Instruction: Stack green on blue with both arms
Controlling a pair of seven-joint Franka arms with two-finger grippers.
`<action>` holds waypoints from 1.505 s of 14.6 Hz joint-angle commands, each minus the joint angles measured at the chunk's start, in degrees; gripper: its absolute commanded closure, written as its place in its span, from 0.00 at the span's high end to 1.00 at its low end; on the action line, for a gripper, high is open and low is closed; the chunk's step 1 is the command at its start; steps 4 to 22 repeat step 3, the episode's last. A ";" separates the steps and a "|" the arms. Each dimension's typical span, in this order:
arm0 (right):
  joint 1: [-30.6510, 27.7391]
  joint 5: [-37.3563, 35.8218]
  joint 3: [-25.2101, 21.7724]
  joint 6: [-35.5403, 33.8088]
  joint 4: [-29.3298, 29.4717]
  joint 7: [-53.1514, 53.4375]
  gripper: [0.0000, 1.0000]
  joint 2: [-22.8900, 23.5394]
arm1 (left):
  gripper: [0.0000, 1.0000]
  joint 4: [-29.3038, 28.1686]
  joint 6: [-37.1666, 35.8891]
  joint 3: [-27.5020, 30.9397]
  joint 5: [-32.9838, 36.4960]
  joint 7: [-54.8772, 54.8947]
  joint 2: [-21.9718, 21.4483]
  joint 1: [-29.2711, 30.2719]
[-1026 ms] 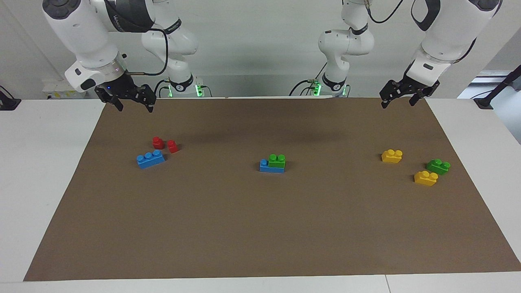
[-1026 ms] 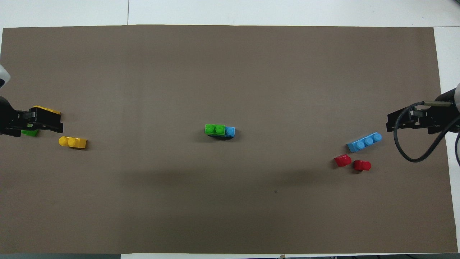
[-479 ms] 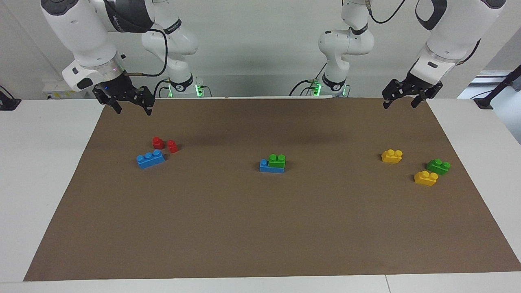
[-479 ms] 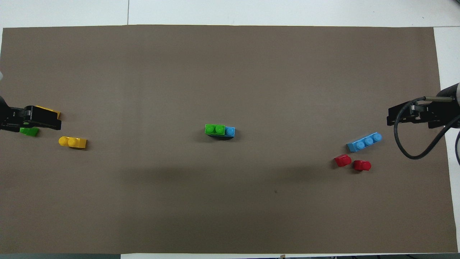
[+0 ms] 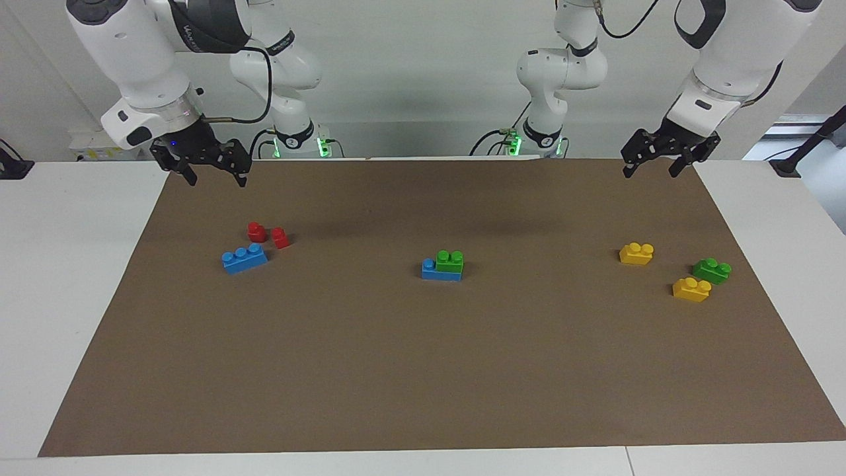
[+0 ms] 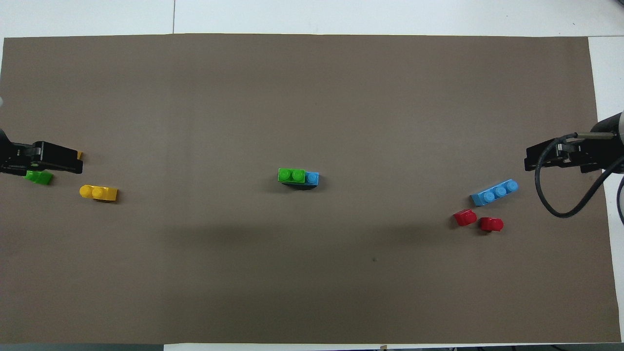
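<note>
A green brick (image 5: pixel 450 260) sits stacked on a blue brick (image 5: pixel 436 272) at the middle of the brown mat; the stack also shows in the overhead view, green (image 6: pixel 291 175) on blue (image 6: pixel 312 178). A second blue brick (image 5: pixel 244 258) lies toward the right arm's end. A second green brick (image 5: pixel 712 270) lies toward the left arm's end. My right gripper (image 5: pixel 218 177) hangs open and empty in the air over its own end of the mat. My left gripper (image 5: pixel 649 170) hangs open and empty over the mat's other end.
Two red bricks (image 5: pixel 256 231) (image 5: pixel 280 237) lie just nearer the robots than the second blue brick. Two yellow bricks (image 5: pixel 636 253) (image 5: pixel 691 289) lie beside the second green brick. In the overhead view the left gripper (image 6: pixel 68 164) covers most of one yellow brick. The brown mat (image 5: pixel 423 370) covers the white table.
Both grippers have barely moved. No brick has moved.
</note>
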 commanded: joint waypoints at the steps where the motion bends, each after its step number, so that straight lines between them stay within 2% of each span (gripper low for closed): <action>1: -0.58 -0.07 0.51 -0.48 0.74 -1.30 1.00 0.64 | 1.00 0.82 0.51 -0.16 0.18 1.22 0.59 0.66; 22: -0.41 -0.07 0.51 -0.48 0.83 -0.86 1.00 0.46 | 1.00 0.82 0.51 -0.16 0.18 1.22 0.59 0.66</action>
